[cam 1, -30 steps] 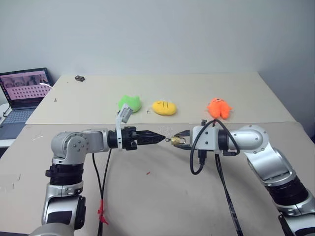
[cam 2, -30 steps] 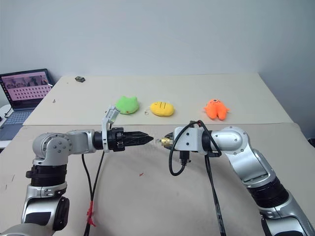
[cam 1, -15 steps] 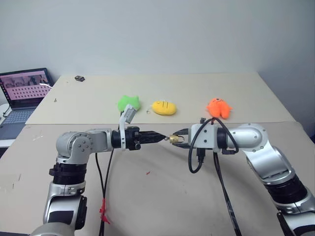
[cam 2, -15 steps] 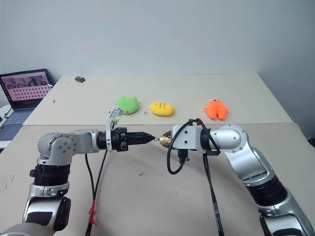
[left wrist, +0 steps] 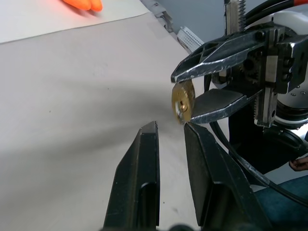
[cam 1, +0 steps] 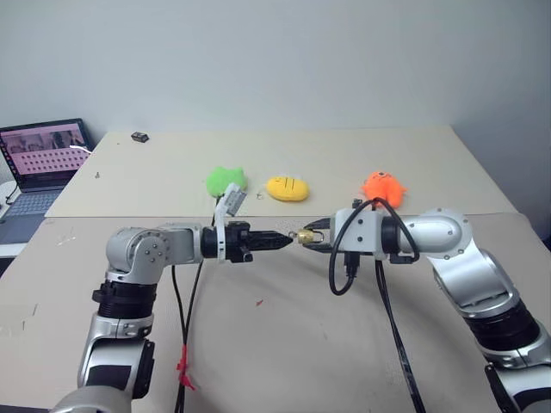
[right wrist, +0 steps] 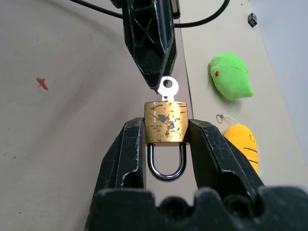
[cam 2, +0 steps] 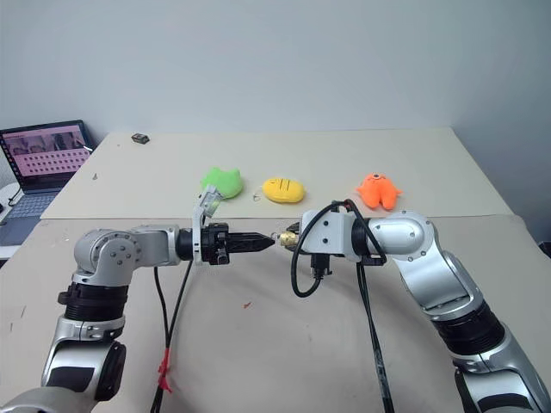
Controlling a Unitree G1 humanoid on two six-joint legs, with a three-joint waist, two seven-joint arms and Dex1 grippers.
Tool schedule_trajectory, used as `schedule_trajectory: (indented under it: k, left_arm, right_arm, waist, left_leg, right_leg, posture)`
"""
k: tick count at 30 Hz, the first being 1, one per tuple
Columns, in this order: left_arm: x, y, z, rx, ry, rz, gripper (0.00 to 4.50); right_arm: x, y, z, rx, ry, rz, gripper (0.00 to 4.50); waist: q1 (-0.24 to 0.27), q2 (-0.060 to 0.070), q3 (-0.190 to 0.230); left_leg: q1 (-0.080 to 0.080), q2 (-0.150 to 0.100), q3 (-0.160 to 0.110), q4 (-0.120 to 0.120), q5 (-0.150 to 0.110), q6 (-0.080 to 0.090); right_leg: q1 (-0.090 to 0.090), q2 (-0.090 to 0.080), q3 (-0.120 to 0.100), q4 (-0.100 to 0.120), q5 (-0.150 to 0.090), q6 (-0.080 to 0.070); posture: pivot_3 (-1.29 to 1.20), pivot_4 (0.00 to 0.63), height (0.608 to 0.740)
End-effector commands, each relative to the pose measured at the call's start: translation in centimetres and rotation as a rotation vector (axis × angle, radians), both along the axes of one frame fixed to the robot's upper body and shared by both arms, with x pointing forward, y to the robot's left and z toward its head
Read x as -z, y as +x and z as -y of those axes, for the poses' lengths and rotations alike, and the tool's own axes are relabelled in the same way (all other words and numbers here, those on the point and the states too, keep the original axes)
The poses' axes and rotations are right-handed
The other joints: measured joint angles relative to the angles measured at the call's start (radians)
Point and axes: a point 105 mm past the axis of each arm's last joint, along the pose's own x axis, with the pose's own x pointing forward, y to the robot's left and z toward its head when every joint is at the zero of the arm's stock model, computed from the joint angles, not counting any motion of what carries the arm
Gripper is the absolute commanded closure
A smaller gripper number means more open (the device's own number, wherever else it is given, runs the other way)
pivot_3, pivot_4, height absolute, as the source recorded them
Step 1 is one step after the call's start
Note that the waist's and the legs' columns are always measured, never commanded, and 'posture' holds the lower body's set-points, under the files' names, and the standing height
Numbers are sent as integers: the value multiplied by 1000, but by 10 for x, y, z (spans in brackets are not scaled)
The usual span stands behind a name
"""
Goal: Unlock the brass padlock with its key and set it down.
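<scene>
The brass padlock [right wrist: 166,122] sits at the centre of the right wrist view, clamped by its two flat sides between the fingers of the right pincer [right wrist: 166,144], which is closed on the body and holds it clear of the worktop [cam 1: 284,344]. Its silver shackle hangs toward the pincer's base and looks seated in the body, so I judge the lock not yet opened.

The key [right wrist: 168,88] is already in the keyhole: its round silver head with a small hole stands out of the padlock's far end, just above centre in that view. The left pincer [right wrist: 156,79] comes in from the upper middle of the frame, its fingers drawn nearly together with the tips right at the key's head. It does not pinch the head; its fingers stand slightly apart with nothing between them. In the left wrist view a narrow gap shows between the two black fingers, and the padlock's brass end faces them in the centre right.

In the head views the two pincers meet tip to tip at mid-frame, above the near part of the worktop.

So insertion looks done. Left, as I judge it: turn the key, free the shackle, and set the padlock down.
</scene>
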Motion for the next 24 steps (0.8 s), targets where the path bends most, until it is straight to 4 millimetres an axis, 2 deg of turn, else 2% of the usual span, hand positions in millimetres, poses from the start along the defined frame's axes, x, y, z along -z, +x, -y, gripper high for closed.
schedule_trajectory:
  k: [1,4,5,6,8,10,13,24]
  left_arm:
    - [-12,1,1,11,-22,47,3588]
    - [-11,1,1,16,-22,44,3588]
    - [-11,0,1,17,-21,43,3347]
    - [-9,0,1,14,-18,41,3347]
    - [-8,1,1,5,-13,40,2853]
    - [-7,3,2,-4,-9,44,2113]
    - [-2,1,4,6,16,48,2113]
    - [-8,2,9,6,-27,41,2113]
  right_arm:
    - [-15,-4,-2,-16,16,55,3595]
    - [-15,-4,-2,-14,14,53,3595]
    - [-15,-4,-2,-14,13,53,3595]
    - [-15,-4,-2,-14,13,53,3595]
    - [-15,-4,-2,-15,12,53,3595]
    - [-16,-4,-3,-16,12,54,3595]
    - [-17,-4,-3,-15,13,56,3595]
    - [-17,-5,-2,-12,14,53,3595]
  waist:
    - [0,0,0]
    - [0,0,0]
    - [1,0,0]
    - [1,0,0]
    - [1,0,0]
    - [1,0,0]
    - [1,-1,0]
    - [1,-1,1]
  left_leg:
    - [0,0,0,0,0,0]
    - [0,0,0,0,0,0]
    - [0,0,0,0,0,0]
    - [0,0,0,0,0,0]
    - [0,0,0,0,0,0]
    - [0,0,0,0,0,0]
    - [0,0,0,0,0,0]
    - [0,0,0,0,0,0]
  right_leg:
    - [0,0,0,0,0,0]
    - [0,0,0,0,0,0]
    - [0,0,0,0,0,0]
    - [0,0,0,0,0,0]
    - [0,0,0,-1,0,0]
    - [0,0,0,-1,0,0]
    - [0,0,0,-1,0,0]
    - [0,0,0,-1,0,0]
  posture:
    - [0,150,650]
    - [0,150,650]
    - [0,150,650]
    - [0,150,650]
    - [0,150,650]
    - [0,150,650]
    - [0,150,650]
    - [0,150,650]
